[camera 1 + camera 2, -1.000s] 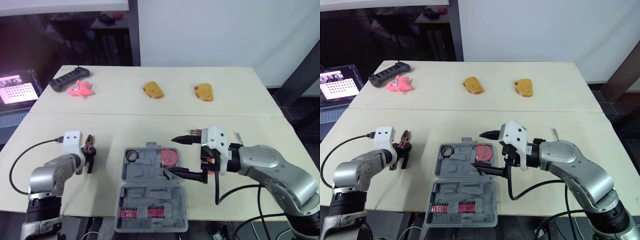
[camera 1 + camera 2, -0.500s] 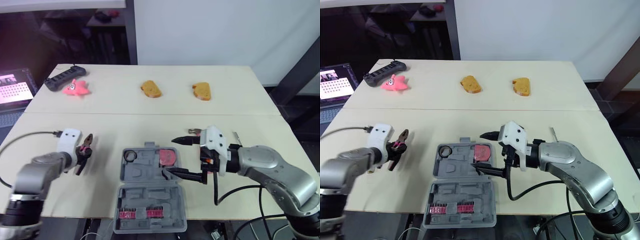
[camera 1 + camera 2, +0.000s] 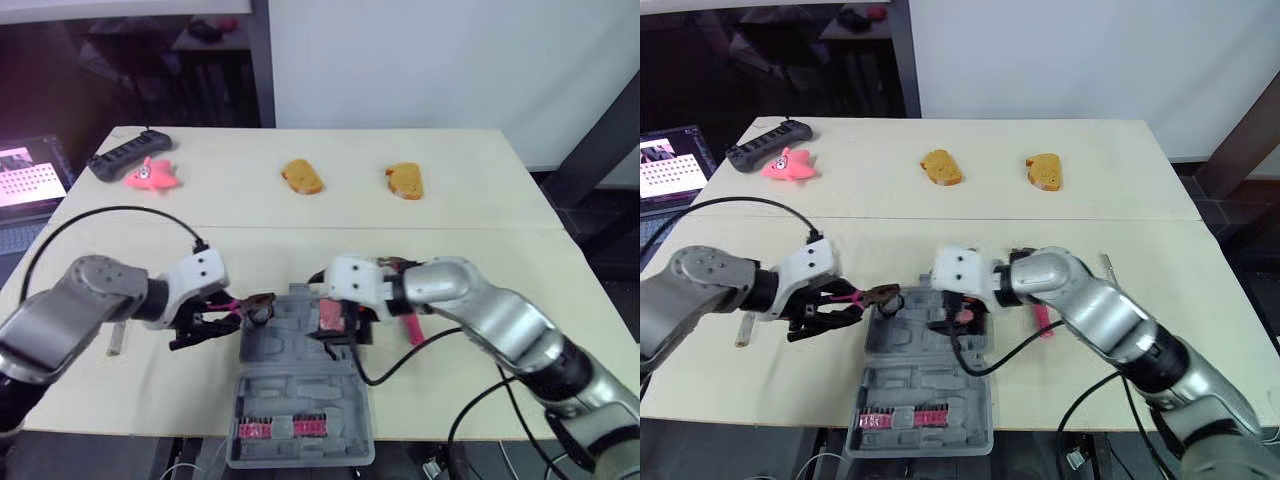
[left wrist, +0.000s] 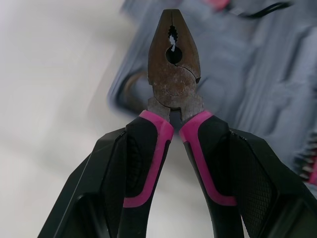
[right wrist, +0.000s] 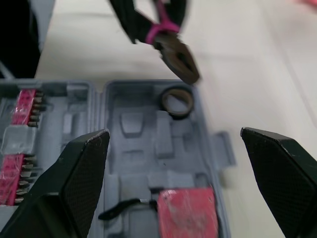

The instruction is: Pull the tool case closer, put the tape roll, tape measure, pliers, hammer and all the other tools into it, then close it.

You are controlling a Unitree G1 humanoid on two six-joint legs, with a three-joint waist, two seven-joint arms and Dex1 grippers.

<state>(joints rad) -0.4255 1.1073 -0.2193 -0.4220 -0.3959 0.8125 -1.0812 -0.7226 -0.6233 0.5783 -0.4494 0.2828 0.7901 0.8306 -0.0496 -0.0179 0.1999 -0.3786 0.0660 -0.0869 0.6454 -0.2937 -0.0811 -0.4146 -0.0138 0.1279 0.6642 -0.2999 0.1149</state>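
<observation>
Pliers [image 4: 173, 74] clamped by their pink-and-black handles between the fingers of the left gripper [image 3: 212, 318], with the rusty brown head closed and pointing forward past the fingertips. The head reaches the edge of the open grey tool case [image 3: 290, 355] at the corner pocket holding the tape roll [image 5: 178, 101]; whether it touches the case cannot be judged.

The right gripper [image 5: 173, 134] hovers over the case tray, fingers spread wide and holding nothing. The red tape measure [image 5: 185, 218] sits in the tray between and below these fingers. The tape roll lies further ahead of them, and the head of the pliers is just beyond it. The case lid, carrying a row of bits in a pink holder [image 3: 280, 428], lies on the robot's side of both grippers.

A pink-handled tool [image 3: 411, 329] rests on the table [image 3: 250, 220] just behind the right gripper, partly hidden by that arm. A small grey tool [image 3: 740, 330] lies roughly level with the left gripper, outboard of it. Far ahead of both grippers are a black power strip [image 3: 125, 160], a pink toy [image 3: 155, 176] and two pieces of bread [image 3: 303, 178] [image 3: 405, 181].
</observation>
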